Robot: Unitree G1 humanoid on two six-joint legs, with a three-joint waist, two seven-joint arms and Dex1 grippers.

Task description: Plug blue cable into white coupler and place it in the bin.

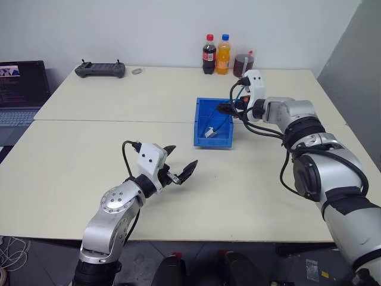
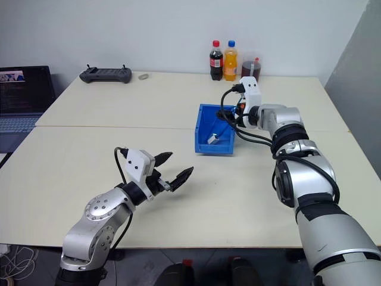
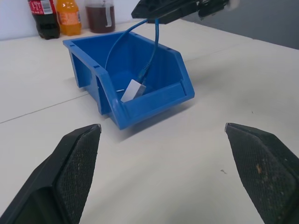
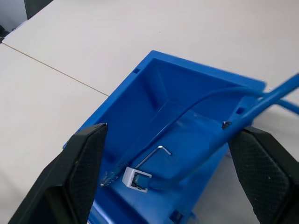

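The two head cameras look forward and down over the cream table [image 1: 178, 179], taking in both arms. The left wrist camera sits low near the tabletop, facing the bin [image 3: 140, 109] from a little way off. The right wrist camera looks steeply down into the same bin from close above.

pale table [image 1: 119, 173], blue bin [image 1: 203, 140], two soda bottles [image 1: 216, 55], dark jar [image 1: 242, 64], black controller [image 1: 100, 70], laptop [image 1: 21, 89]
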